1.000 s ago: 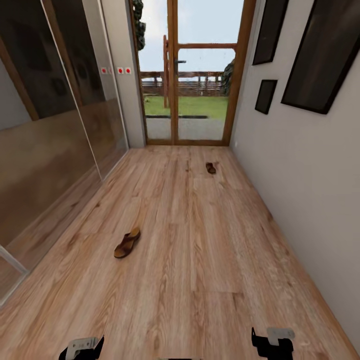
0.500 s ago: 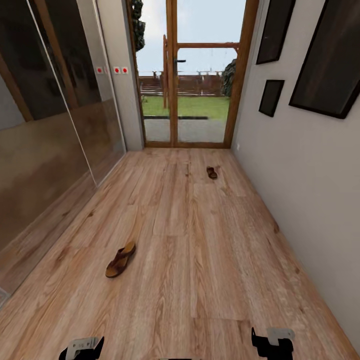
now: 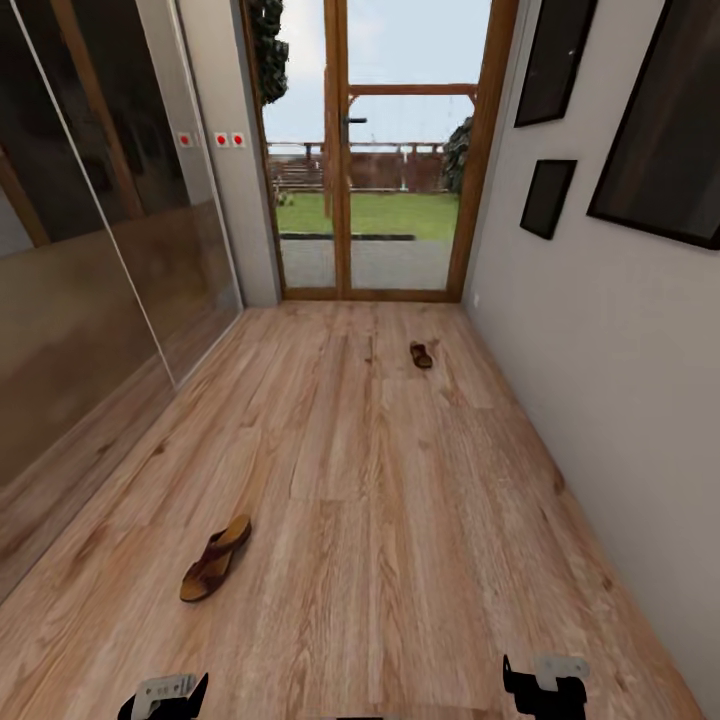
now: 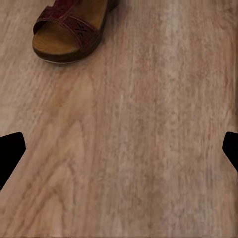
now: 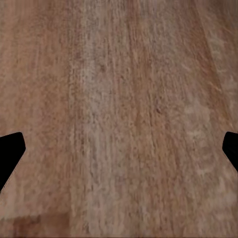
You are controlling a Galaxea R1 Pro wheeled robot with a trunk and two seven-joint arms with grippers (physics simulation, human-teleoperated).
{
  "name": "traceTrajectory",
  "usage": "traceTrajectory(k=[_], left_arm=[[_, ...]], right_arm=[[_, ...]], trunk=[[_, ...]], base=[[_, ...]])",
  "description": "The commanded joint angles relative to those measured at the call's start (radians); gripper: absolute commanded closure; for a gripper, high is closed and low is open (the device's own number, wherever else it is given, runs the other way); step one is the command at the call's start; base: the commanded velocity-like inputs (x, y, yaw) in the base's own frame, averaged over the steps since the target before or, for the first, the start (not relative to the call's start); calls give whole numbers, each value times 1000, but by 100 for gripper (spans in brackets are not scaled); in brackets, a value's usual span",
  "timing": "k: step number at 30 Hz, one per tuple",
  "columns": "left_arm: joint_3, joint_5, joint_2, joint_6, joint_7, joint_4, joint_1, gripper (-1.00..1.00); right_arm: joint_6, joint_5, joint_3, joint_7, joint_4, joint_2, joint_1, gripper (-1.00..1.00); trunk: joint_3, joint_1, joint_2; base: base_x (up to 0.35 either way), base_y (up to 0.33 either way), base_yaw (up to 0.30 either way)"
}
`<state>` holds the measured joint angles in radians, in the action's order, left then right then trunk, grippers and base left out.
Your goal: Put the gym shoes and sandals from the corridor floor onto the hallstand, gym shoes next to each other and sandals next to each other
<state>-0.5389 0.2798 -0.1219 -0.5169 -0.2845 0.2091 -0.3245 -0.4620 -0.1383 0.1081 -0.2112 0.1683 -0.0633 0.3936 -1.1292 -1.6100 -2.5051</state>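
Grippers, left (image 3: pixel 165 693) and right (image 3: pixel 545 685), are hanging low with jaws spread wide and empty. One sandal (image 3: pixel 214 558) is lying on the corridor floor (image 3: pixel 400 520) just ahead-left; the other sandal (image 3: pixel 421 354) is lying far off near the glass door (image 3: pixel 375 150).

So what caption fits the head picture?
Two sandals, near and far, lie on the corridor floor.

place: home entrance corridor | floor: light wood-grain plank floor (image 3: pixel 400 520) | 12 o'clock: wood-framed glazed door (image 3: pixel 375 150) onto lawn and fence | 9 o'clock: mirrored sliding wardrobe panels (image 3: pixel 90 260) | 3 o'clock: pale wall with dark framed pictures (image 3: pixel 550 195) | household sign: brown sandals lying on the floor (image 3: pixel 214 559) (image 3: pixel 421 354)
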Motion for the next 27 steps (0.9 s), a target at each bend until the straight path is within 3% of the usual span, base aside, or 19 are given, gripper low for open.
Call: traceTrajectory(k=[1, 27], left_arm=[[-9, 7, 0, -3, -5, 0, -1, -100], [-7, 7, 1, -3, -5, 0, -1, -100]], right_arm=[[-3, -11, 7, -2, -1, 0, 1, -100], [-3, -11, 8, -2, -1, -2, 1, -100]], trunk=[[-1, 0, 0], [-1, 0, 0]], base=[[326, -119, 0], [326, -120, 0]])
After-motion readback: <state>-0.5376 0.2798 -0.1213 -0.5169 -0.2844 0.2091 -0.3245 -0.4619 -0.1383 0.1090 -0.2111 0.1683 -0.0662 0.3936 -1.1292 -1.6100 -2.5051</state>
